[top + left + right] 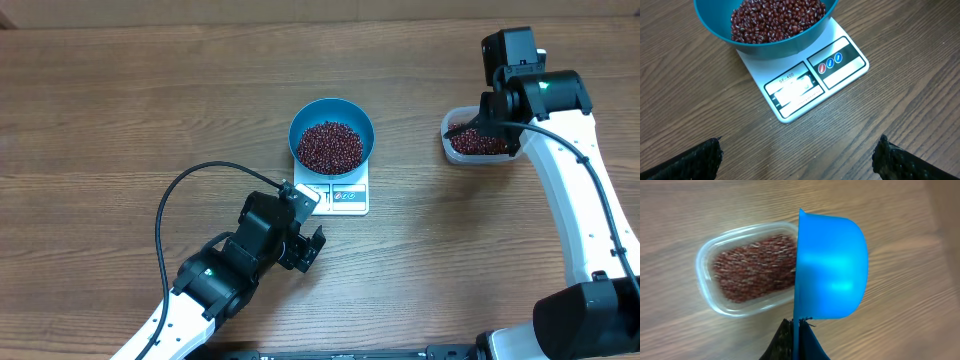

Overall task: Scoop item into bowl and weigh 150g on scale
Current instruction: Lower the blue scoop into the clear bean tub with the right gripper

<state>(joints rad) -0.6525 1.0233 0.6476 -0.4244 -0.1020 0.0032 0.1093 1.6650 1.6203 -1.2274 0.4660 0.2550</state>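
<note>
Left tool (797, 152): we see its jaws spread as wide as they go, with nothing between them, hanging well above the wood counter (920, 105).
Kitchen scale (840, 65): it lies flat on the counter straight ahead of the left tool, close by but not touching it, its display edge turned toward the tool.
Display: glare washes it out in the left wrist view, so we cannot read it.
Blue bowl (297, 133): it sits upright on the scale, on the half farther from the left tool, overhanging the platform.
Red beans (330, 147): a heap fills the lower part of the bowl, and a second lot lies in the clear plastic tub (707, 255).
Right tool (796, 342): its jaws are closed tight on the handle of a blue scoop (832, 265).
Scoop: it is turned on edge in front of the right tool, its open face toward the tub; we cannot see inside it.
Tub: it rests on the counter below the right tool, one end hidden behind the scoop.
</note>
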